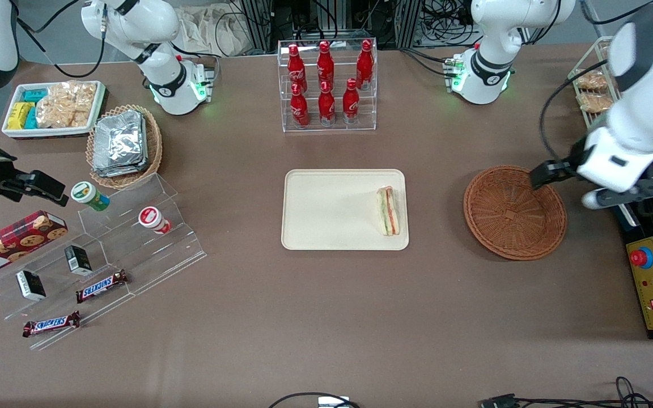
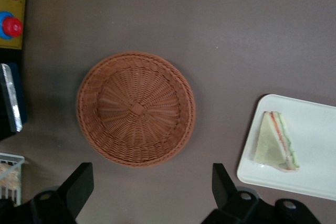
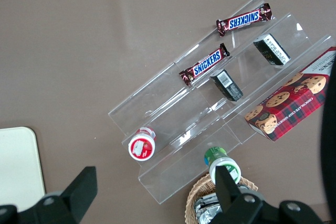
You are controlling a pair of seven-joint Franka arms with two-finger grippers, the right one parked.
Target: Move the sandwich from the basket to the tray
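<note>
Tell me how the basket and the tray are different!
The basket is round, woven and reddish-brown; the tray is rectangular, smooth and cream. The basket holds nothing, while the tray has the sandwich on it. Both sit flat on the table. The open gripper hangs above the table beside the basket.

SNICKERS on two candy bars [image 3: 243, 20] [image 3: 205, 65]; WALKERS on cookie box [image 1: 9, 242].

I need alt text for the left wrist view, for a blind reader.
The sandwich lies on the tray, and the round basket beside it on the brown table is empty. The open gripper hangs above the basket's rim.
</note>
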